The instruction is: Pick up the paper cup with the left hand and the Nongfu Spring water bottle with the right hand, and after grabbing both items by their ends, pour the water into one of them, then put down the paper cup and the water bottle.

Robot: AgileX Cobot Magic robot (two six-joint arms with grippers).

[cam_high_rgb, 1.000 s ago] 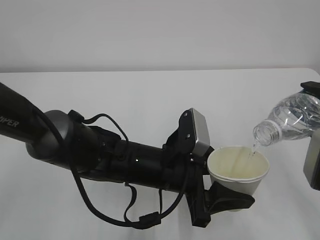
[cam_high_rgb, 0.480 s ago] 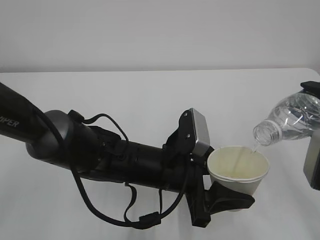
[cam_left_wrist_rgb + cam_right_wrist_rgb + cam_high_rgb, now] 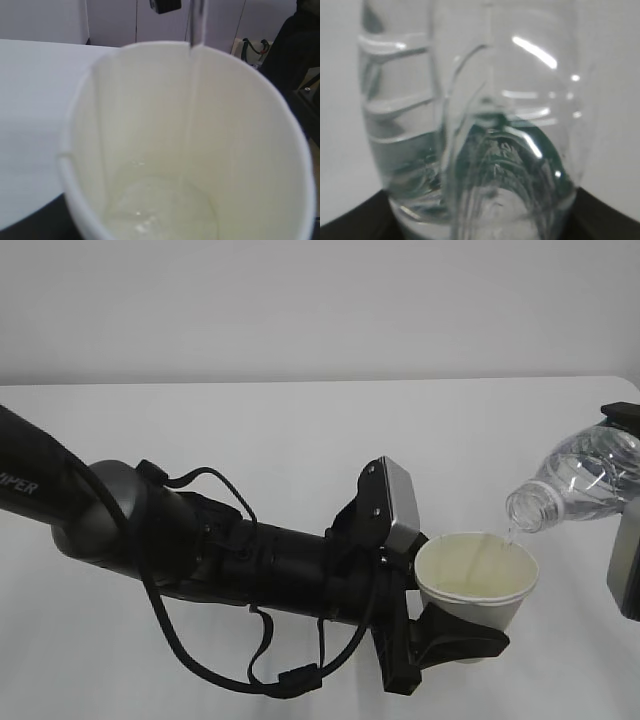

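Note:
My left gripper (image 3: pixel 455 640) is shut on the lower part of the white paper cup (image 3: pixel 492 612), which stands upright above the table with its pale cream inside showing. To the right, the clear Nongfu Spring water bottle (image 3: pixel 575 475) is tilted mouth-down over the cup's far rim. My right gripper (image 3: pixel 630 455) is shut on its base at the frame edge. A thin stream of water (image 3: pixel 508 537) runs from the neck into the cup. In the left wrist view the cup (image 3: pixel 150 125) holds a shallow pool of water (image 3: pixel 165 210). The right wrist view is filled by the bottle (image 3: pixel 470 125).
The white table (image 3: pixel 250 430) stretches back to a plain pale wall. My thick black left arm (image 3: pixel 200 550), with its looping cables, lies across the lower left. Dark equipment (image 3: pixel 300 55) stands beyond the table in the left wrist view.
Both arms hold their places. The thin stream keeps running from the bottle into the cup.

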